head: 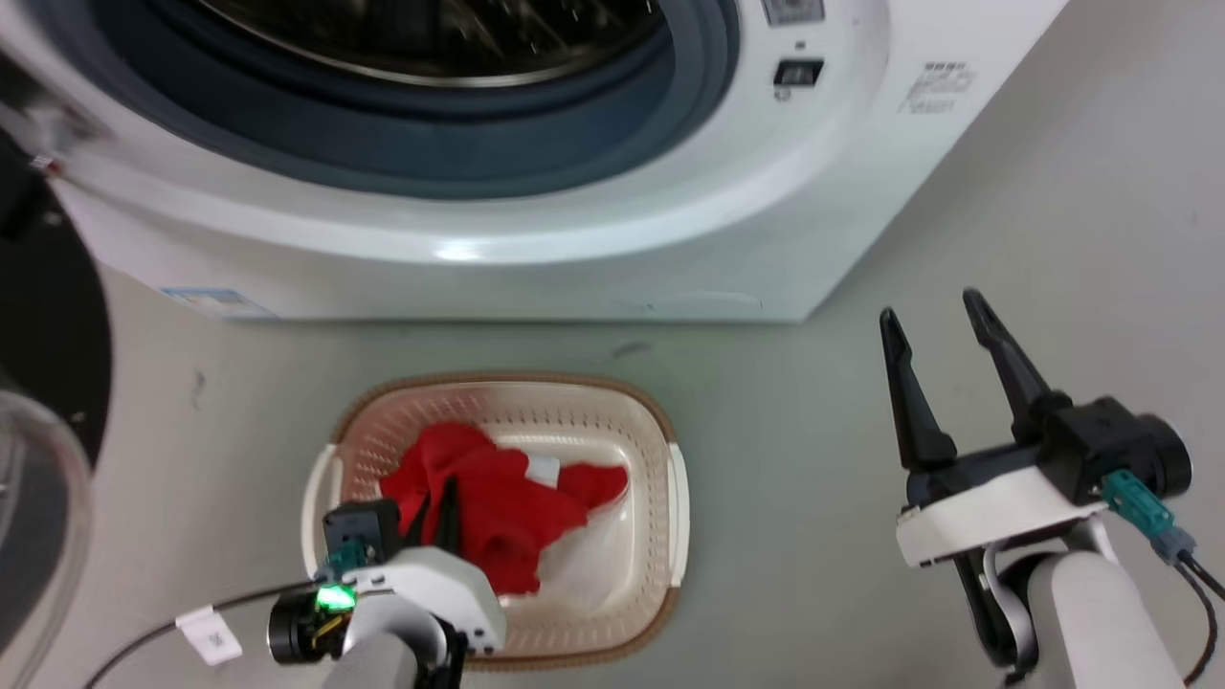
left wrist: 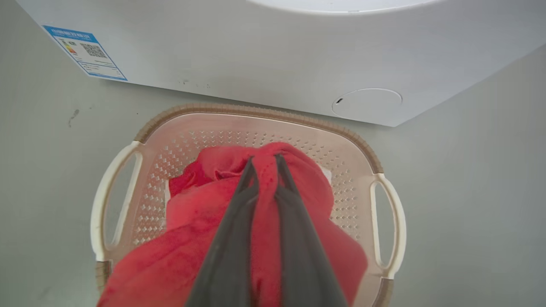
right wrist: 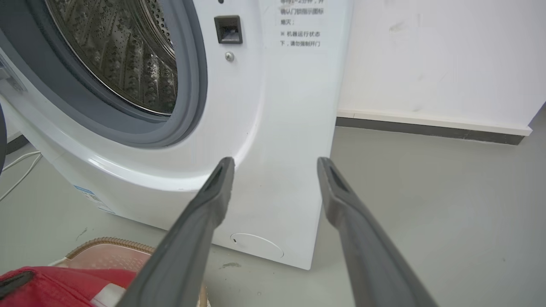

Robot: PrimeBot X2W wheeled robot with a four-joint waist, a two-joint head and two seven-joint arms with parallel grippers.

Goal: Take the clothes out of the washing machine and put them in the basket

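Clothes (head: 498,517) of bright red fabric lie nearest, heaped in the basket (head: 574,411) and bunched toward its near left side, where the left claw (head: 438,493) reaches down into them. In the left wrist view the two dark fingers (left wrist: 230,238) are drawn close together with a fold of the red cloth pinched between them. More cloth spills around both fingers and covers the near part of the basket. A small white patch (head: 543,469) shows among the red.

The basket stands on the grey floor (head: 813,431). It has cream perforated walls, a brown woven-look rim and a white handle (left wrist: 394,221) at each side.

To the right, well apart from the basket, the right claw (head: 930,306) hangs over the floor. Its fingers are spread wide with nothing between them, and they point toward the washing machine (head: 670,258).

The white machine stands just beyond the basket, with a strip of floor between the two. Low on its front are a blue label (left wrist: 85,53) at the left and a round cover (left wrist: 367,103) at the right. Higher up, a grey seal (head: 431,144) rings the open porthole, and the perforated steel drum (right wrist: 123,55) shines inside. A dark latch slot (right wrist: 228,29) sits right of the porthole. The black-framed glass door (head: 38,335) is swung out at the left.

Farthest back, the right wrist view shows a white wall (right wrist: 426,55) with a dark skirting (right wrist: 426,130).
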